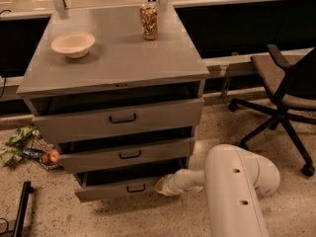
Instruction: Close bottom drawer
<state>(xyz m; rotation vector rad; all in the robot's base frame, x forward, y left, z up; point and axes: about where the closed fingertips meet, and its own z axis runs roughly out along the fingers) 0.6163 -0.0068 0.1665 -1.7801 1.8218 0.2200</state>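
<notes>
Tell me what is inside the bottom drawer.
Only a dark opening shows; contents are hidden beneath the middle drawer. The pincer is at the bottom drawer's right front corner.

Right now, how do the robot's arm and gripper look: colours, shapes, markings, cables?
The arm is a thick, rounded, cream-white tube with two small dark round holes, narrowing to a slimmer ringed wrist. The small yellowish gripper sits at the right end of the narrow grey metal bottom drawer front. No cables show.
</notes>
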